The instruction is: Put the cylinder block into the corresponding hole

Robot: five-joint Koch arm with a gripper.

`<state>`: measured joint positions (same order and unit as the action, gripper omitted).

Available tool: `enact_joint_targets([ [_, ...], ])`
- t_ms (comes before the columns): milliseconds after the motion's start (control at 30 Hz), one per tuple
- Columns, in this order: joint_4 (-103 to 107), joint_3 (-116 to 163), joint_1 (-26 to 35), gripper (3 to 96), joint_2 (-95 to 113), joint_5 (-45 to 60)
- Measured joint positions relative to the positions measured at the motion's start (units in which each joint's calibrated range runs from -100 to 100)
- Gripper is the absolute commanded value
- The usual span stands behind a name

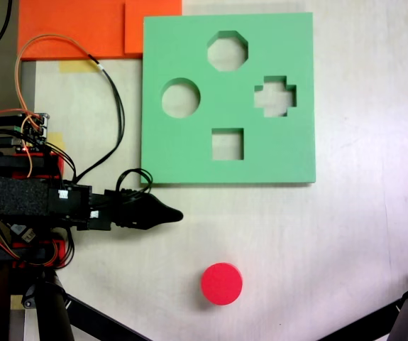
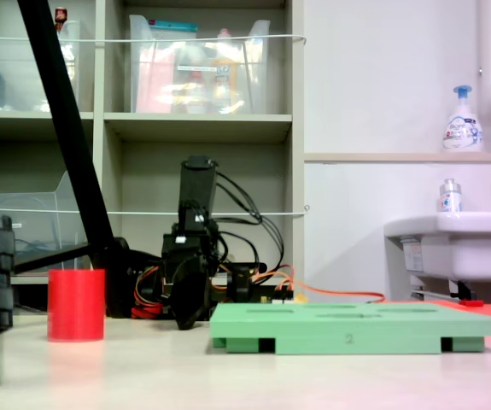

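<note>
The block (image 1: 222,283) stands upright on the table (image 1: 345,234), flat top up, well below the board (image 1: 189,153) in the first exterior view, and apart from everything. It looks like a plain, stiff cylinder, prob light foam or plastic, w/ smooth curved sides, so I judge it could slip or roll if tipped. Best hold, I reckon: pinch across the round wall, mid-height, coming from above, so it stays vertical.

The end effector (image 1: 162,213) sits up-left of the block in the first exterior view, near the board's lower edge, not touching either. It looks closed to a point and holds nothing.

The round hole (image 1: 181,98) is on the board's left side in the first exterior view, empty. A snug fit seems likely, so I'd want the block square to it.
</note>
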<state>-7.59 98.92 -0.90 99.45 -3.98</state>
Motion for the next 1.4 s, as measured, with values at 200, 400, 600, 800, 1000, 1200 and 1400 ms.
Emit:
enact_joint_targets([
  [200, 0.0, 0.0, 0.0, 48.6, 0.0, 0.0],
  [400, 0.0, 0.0, 0.0, 48.6, 0.0, 0.0],
  [600, 0.0, 0.0, 0.0, 48.6, 0.0, 0.0],
  [800, 0.0, 0.0, 0.7, 53.6, 0.0, 0.1],
  [1000, -10.6, 0.1, 1.6, 52.5, 0.0, -15.4],
  [1200, -31.8, 0.1, 1.2, 50.1, 0.0, -31.9],
  [1400, -37.2, 0.1, -0.9, 52.7, 0.0, -39.9],
])
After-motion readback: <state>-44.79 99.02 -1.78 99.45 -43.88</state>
